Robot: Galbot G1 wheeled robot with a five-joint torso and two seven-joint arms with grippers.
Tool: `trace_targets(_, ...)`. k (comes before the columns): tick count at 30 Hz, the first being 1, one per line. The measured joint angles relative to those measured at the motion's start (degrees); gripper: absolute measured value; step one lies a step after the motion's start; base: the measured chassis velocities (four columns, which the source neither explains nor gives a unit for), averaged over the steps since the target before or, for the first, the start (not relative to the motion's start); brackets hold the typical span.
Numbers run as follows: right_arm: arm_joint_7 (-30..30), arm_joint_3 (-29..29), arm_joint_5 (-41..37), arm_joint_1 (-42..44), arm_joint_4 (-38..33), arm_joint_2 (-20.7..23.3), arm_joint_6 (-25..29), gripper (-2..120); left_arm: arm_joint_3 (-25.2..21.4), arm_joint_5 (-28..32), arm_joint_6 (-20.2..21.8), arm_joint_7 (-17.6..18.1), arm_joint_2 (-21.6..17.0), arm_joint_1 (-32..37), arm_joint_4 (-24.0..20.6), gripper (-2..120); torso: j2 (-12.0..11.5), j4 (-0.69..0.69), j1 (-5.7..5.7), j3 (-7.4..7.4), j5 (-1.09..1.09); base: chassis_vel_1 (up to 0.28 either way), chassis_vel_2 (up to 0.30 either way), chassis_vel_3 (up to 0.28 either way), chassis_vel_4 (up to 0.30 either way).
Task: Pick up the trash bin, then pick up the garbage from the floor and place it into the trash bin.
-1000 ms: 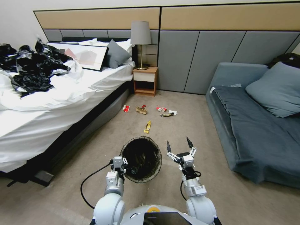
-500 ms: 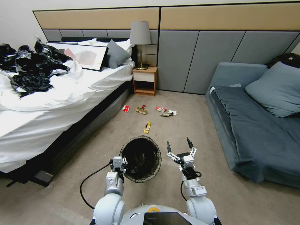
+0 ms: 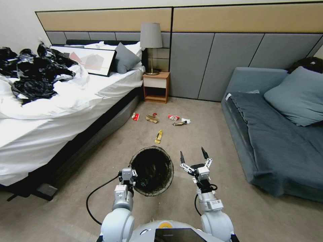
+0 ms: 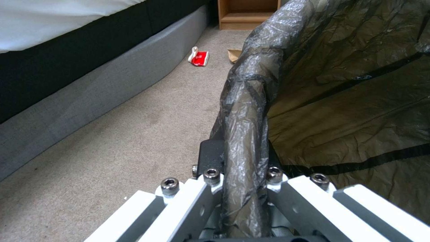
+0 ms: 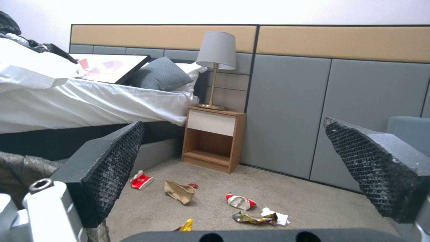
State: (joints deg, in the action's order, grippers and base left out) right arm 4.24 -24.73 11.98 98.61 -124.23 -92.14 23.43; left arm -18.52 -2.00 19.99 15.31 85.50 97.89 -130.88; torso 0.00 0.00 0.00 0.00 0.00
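The trash bin [image 3: 151,170], lined with a dark bag, is just in front of me, and my left gripper [image 3: 129,175] is shut on its near-left rim. In the left wrist view the bagged rim [image 4: 245,111] runs between the closed fingers [image 4: 210,156]. My right gripper [image 3: 192,154] hovers open and empty to the right of the bin, its pads [image 5: 112,164] wide apart. The garbage lies on the carpet beyond: a yellow wrapper [image 3: 158,136] nearest, then a red packet [image 3: 135,116], a tan paper bag [image 3: 152,118], a red-and-white packet [image 3: 173,117], a gold wrapper [image 3: 179,123] and a white scrap [image 3: 185,120].
A bed [image 3: 60,111] with white sheets runs along the left, its dark base [image 4: 89,87] bordering the carpet. A blue-grey sofa [image 3: 279,141] stands on the right. A wooden nightstand [image 3: 156,86] with a lamp [image 3: 151,47] is against the panelled wall beyond the litter.
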Motion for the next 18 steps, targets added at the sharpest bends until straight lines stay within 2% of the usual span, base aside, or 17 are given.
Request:
trace_targets(7,0.02,-0.02,-0.03,0.08,-0.01,0.0,0.05,100,0.01,0.02,-0.02,0.08,-0.1,0.01,-0.1,1,0.0,0.0,-0.01,0.0,-0.01,-0.065,0.1,0.095,-0.091)
trace_targets(16,0.03,-0.27,-0.07,0.0,0.19,0.0,0.11,100,0.01,0.05,-0.09,0.12,-0.05,-0.07,-0.06,1,0.0,0.01,-0.01,0.0,0.01,-0.228,0.222,0.219,-0.216)
trace_targets(18,0.04,-0.27,-0.07,0.01,0.33,0.0,0.13,100,0.0,0.06,-0.15,0.12,-0.03,-0.1,0.1,1,0.0,-0.02,0.0,0.01,-0.04,-0.264,0.237,0.27,-0.262)
